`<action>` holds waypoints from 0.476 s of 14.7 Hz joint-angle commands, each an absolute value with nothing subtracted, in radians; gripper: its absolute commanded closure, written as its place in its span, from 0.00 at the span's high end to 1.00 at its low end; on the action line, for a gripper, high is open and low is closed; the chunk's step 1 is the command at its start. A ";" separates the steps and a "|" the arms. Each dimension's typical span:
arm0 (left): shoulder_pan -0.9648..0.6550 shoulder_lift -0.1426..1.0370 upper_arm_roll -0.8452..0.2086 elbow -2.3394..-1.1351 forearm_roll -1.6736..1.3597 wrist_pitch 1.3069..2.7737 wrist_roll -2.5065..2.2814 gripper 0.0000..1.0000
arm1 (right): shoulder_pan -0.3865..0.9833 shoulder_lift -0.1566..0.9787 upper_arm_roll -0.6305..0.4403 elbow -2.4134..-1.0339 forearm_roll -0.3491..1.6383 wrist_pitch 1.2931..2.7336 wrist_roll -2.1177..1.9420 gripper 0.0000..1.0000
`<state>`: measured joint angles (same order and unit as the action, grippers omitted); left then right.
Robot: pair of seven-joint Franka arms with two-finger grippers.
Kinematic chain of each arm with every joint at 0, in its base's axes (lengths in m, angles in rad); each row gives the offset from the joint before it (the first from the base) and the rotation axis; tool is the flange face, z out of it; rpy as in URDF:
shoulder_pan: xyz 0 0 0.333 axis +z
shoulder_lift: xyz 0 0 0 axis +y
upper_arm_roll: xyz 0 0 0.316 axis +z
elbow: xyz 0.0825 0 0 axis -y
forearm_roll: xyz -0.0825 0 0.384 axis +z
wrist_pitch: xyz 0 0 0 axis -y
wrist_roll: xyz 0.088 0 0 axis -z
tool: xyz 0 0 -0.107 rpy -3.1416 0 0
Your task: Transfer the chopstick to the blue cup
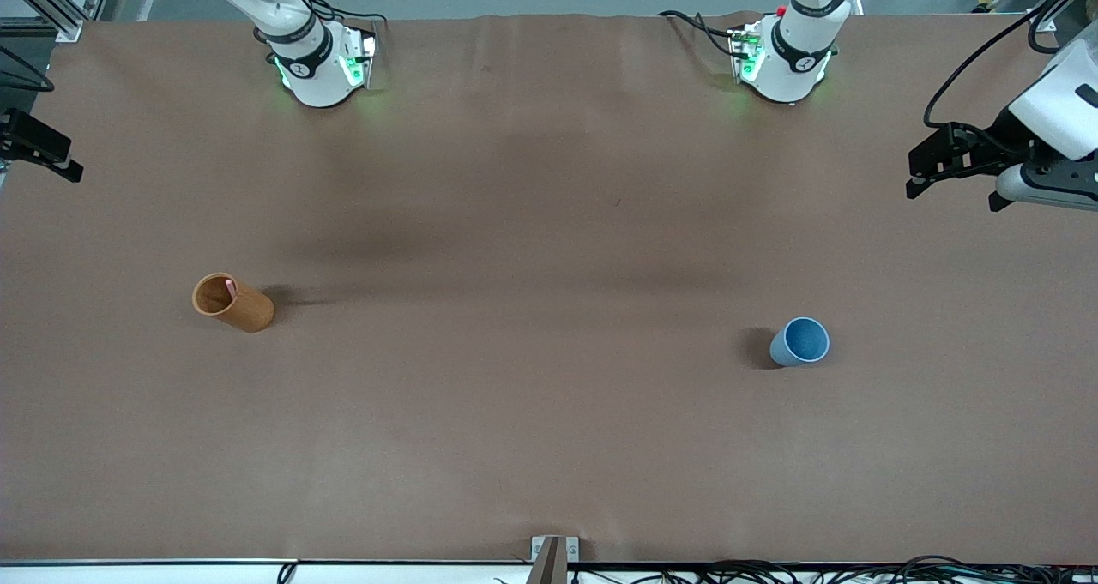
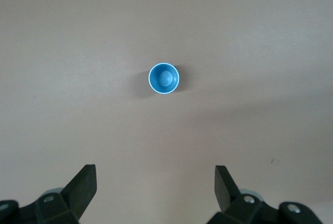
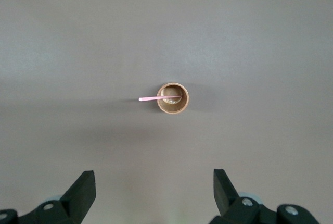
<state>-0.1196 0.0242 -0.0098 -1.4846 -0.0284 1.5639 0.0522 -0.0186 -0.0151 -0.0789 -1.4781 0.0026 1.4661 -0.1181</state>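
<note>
The pale-pink chopstick (image 1: 230, 286) (image 3: 155, 99) stands tilted in an orange-brown cylindrical holder (image 1: 244, 308) (image 3: 173, 110) toward the right arm's end of the table. The blue cup (image 1: 799, 342) (image 2: 164, 78) stands upright and holds nothing, toward the left arm's end. My right gripper (image 1: 43, 151) (image 3: 154, 177) hangs open high over the holder, with nothing between its fingers. My left gripper (image 1: 952, 191) (image 2: 156, 174) hangs open high over the blue cup, also holding nothing.
A brown cloth (image 1: 532, 224) covers the whole table. A small metal bracket (image 1: 554, 554) sits at the table edge nearest the front camera, with cables (image 1: 772, 571) along that edge. Both arm bases (image 1: 322, 61) (image 1: 785, 57) stand at the edge farthest from that camera.
</note>
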 commanded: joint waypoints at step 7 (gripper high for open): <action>-0.112 0.031 -0.017 -1.465 -0.028 1.545 0.063 1.00 | -0.012 -0.020 -0.077 -1.488 -0.006 1.450 -0.098 1.00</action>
<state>-0.1196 0.0244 -0.0098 -1.4846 -0.0284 1.5639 0.0525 -0.0185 -0.0146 -0.0784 -1.4783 0.0025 1.4537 -0.1181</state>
